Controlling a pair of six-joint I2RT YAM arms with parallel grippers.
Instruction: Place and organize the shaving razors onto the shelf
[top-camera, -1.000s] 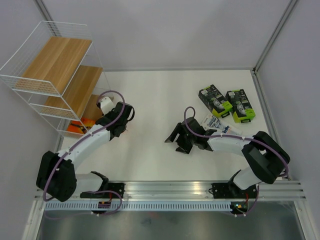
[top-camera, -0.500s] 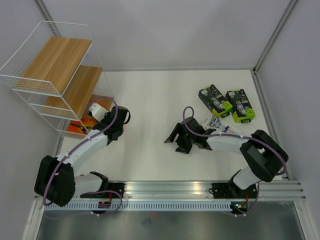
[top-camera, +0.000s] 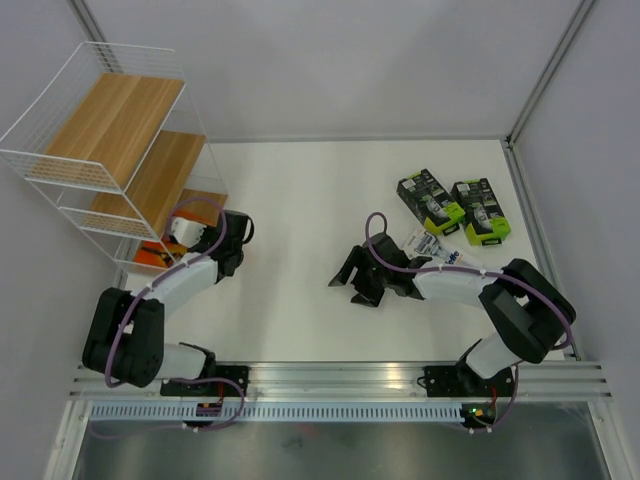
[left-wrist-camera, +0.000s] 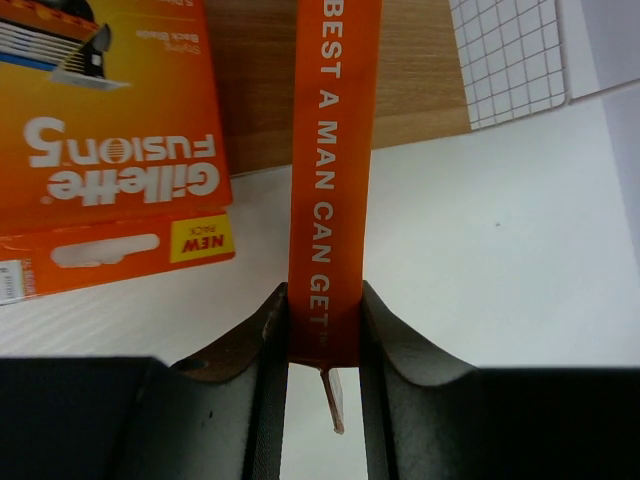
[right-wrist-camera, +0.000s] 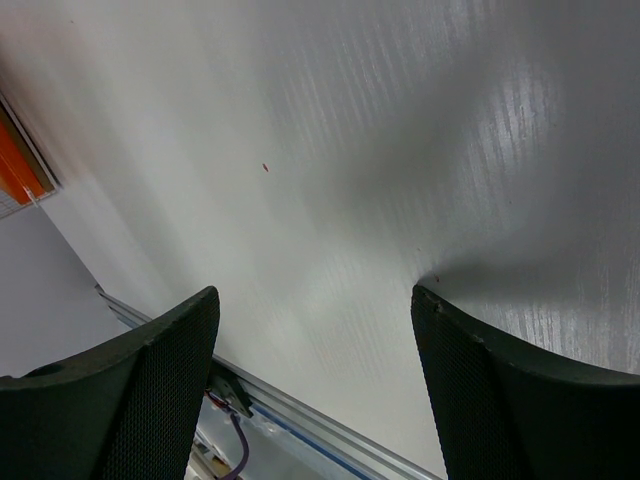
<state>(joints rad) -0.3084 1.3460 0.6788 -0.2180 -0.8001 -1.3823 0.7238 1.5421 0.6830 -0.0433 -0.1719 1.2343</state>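
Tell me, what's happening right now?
Left fingers clamped on orange razor box, edge-on at the shelf, lowest board, beside second orange box. Right fingers open, empty. Nothing blocking.

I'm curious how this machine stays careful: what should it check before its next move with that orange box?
1. Thin orange cardboard razor box pinched in left gripper: ok.
2. Gap between it and the second orange box: ok.
3. Held box over the white wire shelf's lowest wooden board: cannot tell.
4. Right gripper open, empty: ok.
5. Two black, lime-topped packs and flat white-blue pack shelved: not ok, on table.
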